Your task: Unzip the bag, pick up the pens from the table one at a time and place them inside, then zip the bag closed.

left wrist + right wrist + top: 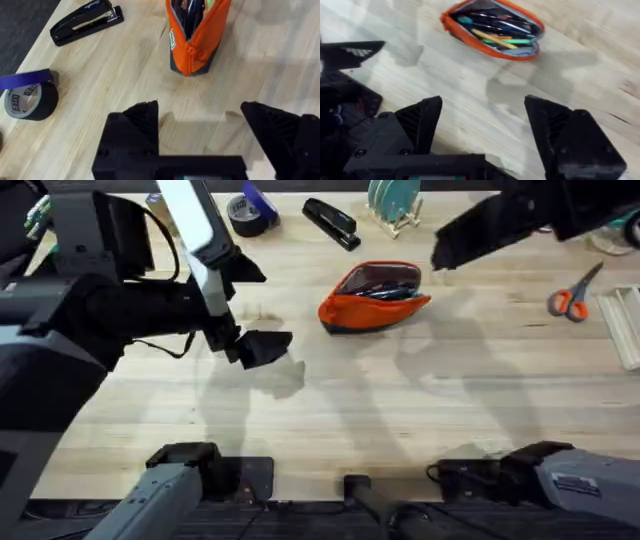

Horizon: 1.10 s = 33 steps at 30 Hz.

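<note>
The orange bag [365, 312] lies at the middle back of the table [400, 410] with its zipper open. In the right wrist view the bag [451, 25] gapes, and the pens [495, 39] lie inside it, a yellow one among darker ones. My left gripper [265, 348] hovers to the left of the bag and a little nearer, open and holding nothing. The left wrist view has the bag [200, 42] beyond the left gripper [200, 120], end on. My right gripper [442, 258] hangs above the table just right of the bag. The right gripper [482, 120] is open and holds nothing.
A black stapler [330, 223] and a roll of dark tape [248, 215] lie behind the bag to the left. A rack of teal plates [393, 202] stands at the back. Orange-handled scissors [572, 298] lie at the right. Bare wood spans the front half.
</note>
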### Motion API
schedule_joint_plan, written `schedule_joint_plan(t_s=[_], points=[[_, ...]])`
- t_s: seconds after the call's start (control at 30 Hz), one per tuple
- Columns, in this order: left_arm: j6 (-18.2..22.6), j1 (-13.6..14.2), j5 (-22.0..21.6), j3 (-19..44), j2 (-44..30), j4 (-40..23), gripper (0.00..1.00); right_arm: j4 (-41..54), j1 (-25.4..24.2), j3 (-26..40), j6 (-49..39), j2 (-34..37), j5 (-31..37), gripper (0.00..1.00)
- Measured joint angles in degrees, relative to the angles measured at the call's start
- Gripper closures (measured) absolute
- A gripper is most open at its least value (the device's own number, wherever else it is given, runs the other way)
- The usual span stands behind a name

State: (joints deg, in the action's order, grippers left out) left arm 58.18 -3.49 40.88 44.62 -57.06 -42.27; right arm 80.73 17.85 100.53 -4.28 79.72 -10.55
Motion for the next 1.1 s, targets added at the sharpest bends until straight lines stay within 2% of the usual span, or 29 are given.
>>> schedule_joint_plan(t_s=[0.4,0.67,1.1], points=[[4.3,0.0,2.4,0.0,-8.7,1.5,0.008,-3.3,12.7,0.0,10.4,0.0,9.4,0.005],[5.6,0.0,3.3,0.0,-11.3,2.0,0.008,-4.1,17.1,0.0,15.4,0.0,11.5,0.006],[6.0,0.0,3.5,0.0,-11.4,2.1,0.008,-0.2,24.3,-0.8,22.7,-3.8,22.5,0.005]])
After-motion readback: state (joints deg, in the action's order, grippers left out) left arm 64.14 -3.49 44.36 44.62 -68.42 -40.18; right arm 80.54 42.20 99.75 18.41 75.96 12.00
